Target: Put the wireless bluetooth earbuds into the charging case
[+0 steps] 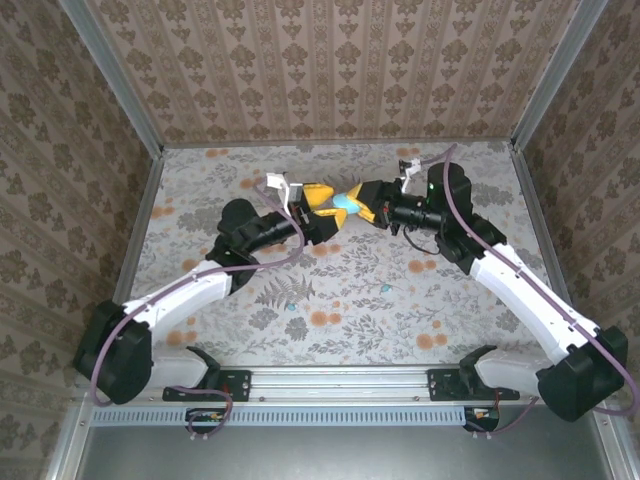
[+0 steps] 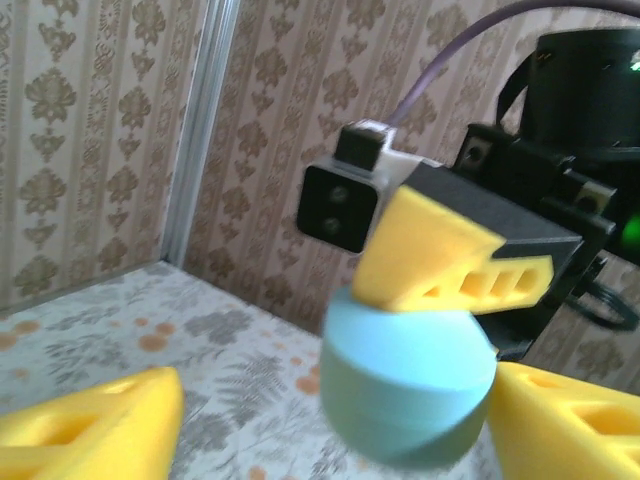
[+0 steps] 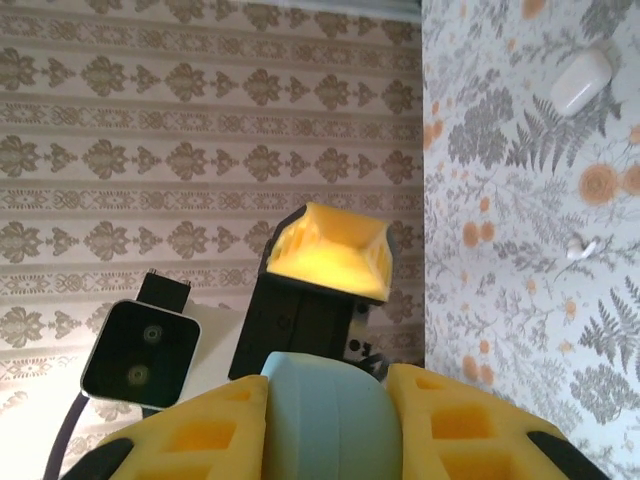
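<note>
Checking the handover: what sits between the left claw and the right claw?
A teal case, gripped by the right claw; seen in the top view.

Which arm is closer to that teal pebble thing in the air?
Right: the right fingers grip the teal case; the left fingers stand open either side of it.

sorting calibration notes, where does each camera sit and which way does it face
top external: above, behind the arm bases, looking down on the floral table; both arms show, left gripper and right gripper meeting at the teal pebble-shaped plastic case.
left wrist: on the left arm, facing the right gripper holding the case; own yellow fingers at bottom corners.
right wrist: on the right arm, facing the left gripper and wall; own yellow fingers flank the case.
shared: all three show the case.
</note>
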Action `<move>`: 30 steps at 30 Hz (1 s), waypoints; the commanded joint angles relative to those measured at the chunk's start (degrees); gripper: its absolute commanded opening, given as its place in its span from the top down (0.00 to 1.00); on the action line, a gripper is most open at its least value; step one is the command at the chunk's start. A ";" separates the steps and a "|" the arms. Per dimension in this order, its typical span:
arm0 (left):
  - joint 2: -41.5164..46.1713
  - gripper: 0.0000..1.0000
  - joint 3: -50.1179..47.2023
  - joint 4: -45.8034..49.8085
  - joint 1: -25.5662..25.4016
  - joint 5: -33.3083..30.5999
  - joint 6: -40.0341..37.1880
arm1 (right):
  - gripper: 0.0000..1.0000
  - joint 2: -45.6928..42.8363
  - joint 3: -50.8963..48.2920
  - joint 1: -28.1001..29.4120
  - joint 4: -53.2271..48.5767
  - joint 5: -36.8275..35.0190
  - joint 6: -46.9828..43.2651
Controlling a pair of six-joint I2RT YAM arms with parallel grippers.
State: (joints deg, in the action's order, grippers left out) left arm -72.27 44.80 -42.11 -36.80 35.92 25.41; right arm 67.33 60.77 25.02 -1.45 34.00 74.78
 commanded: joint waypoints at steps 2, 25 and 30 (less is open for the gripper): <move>6.29 0.13 4.81 20.01 3.19 6.35 -8.75 | 0.84 -4.53 -4.53 0.37 4.26 -5.60 0.74; 1.91 0.26 7.33 19.46 2.08 15.71 -16.36 | 0.84 -1.59 -6.60 4.16 9.82 -6.31 0.20; 1.30 0.30 6.23 17.02 2.52 15.85 -15.28 | 0.84 -1.07 -6.18 4.25 10.42 -5.73 0.37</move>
State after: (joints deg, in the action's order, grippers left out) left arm -70.46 51.03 -20.99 -34.46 50.17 8.80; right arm 65.65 53.52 28.93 6.31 27.38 74.37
